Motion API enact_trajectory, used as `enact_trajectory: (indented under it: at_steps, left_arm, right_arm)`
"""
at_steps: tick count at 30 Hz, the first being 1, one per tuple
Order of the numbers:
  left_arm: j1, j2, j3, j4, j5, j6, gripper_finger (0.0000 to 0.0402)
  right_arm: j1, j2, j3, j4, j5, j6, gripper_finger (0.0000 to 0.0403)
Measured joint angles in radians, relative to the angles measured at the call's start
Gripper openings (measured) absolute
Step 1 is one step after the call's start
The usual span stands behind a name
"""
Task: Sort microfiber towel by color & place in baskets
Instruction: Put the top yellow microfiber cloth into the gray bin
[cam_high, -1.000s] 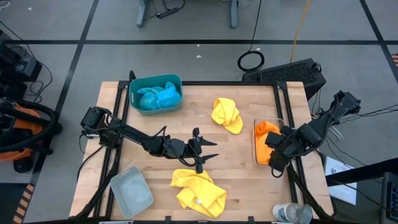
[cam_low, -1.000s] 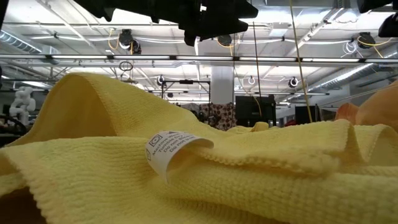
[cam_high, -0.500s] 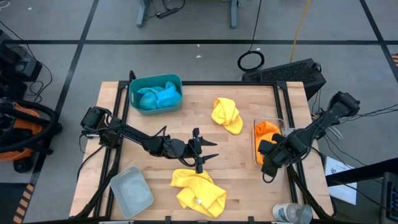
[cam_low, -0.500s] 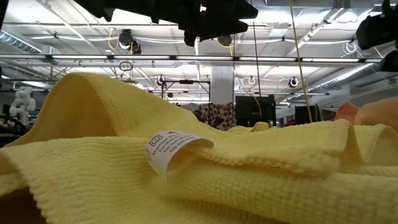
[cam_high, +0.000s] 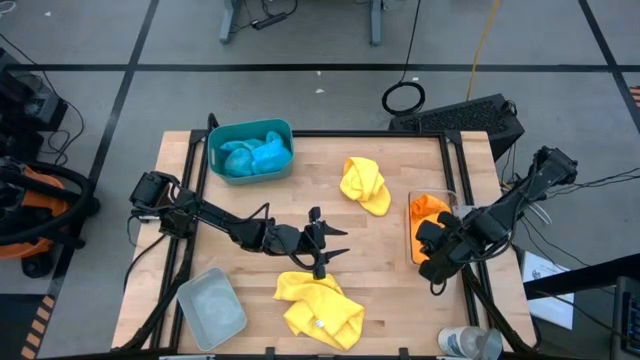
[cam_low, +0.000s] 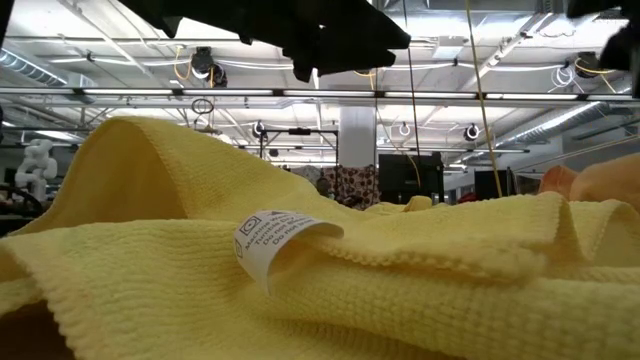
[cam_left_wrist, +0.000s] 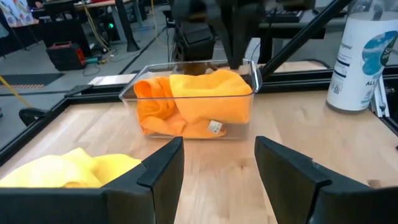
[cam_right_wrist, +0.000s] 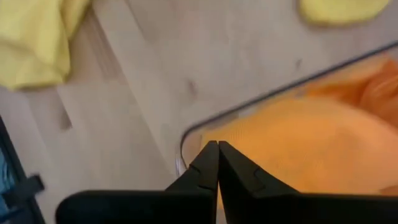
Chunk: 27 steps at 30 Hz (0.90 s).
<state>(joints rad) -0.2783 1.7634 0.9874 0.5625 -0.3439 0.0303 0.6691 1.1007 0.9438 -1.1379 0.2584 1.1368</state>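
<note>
Moved: right gripper (cam_high: 437, 262) has shifted a little along the table's right edge since a second ago, and its fingers have come together; nothing else on the table has changed place.
Right gripper: above the clear basket (cam_high: 412, 238) at the right edge, fingers pressed together with nothing between them; in the right wrist view its tips (cam_right_wrist: 217, 155) sit over the basket's corner.
Left gripper: (cam_high: 335, 245) near the table's middle, fingers apart and empty, just beyond the near yellow towel.
Orange towels: (cam_high: 425, 214) both in the clear basket; seen through its wall in the left wrist view (cam_left_wrist: 193, 102).
Blue towels: (cam_high: 255, 155) in the teal basket (cam_high: 215, 140) at the far left corner.
Yellow towels: one (cam_high: 366, 184) loose toward the far edge, right of centre; the other (cam_high: 320, 308) crumpled at the near edge, its white tag (cam_low: 265, 240) up.
Grey basket: (cam_high: 212, 307) at the near left corner.
Bottle: (cam_high: 470, 343) standing at the near right corner.
</note>
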Motion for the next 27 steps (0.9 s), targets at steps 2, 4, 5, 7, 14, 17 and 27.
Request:
enact_trajectory:
  at_steps: [2,4,5,7,14,17,27]
  left_arm:
    - [0.000,0.000,0.000,-0.001,0.000,0.000,0.0203]
    - [0.000,0.000,0.000,0.000,0.000,0.000,0.0203]
    - [0.000,0.000,0.000,-0.002,0.000,-0.001,0.0203]
    - [-0.001,0.000,0.000,-0.008,0.000,-0.002,0.0203]
    - [-0.012,0.000,0.000,-0.011,0.000,-0.026,0.0203]
    - [-0.013,0.000,0.000,-0.019,0.000,-0.051,0.0203]
    - [-0.020,0.000,0.000,-0.180,0.000,-0.193,0.0203]
  right_arm:
    - [0.001,0.001,0.025,-0.007,0.056,-0.016,0.0000]
    - [-0.002,0.001,0.047,0.005,0.138,-0.054,0.0000]
    - [-0.008,0.001,0.055,0.021,0.186,-0.080,0.0000]
    - [-0.031,0.001,0.064,0.064,0.254,-0.142,0.0000]
    - [-0.271,0.034,0.067,0.226,0.311,-0.431,0.0000]
    - [-0.476,0.104,0.066,0.227,0.182,-0.570,0.0000]
    - [-0.886,0.354,0.066,0.429,-0.054,-1.044,0.0043]
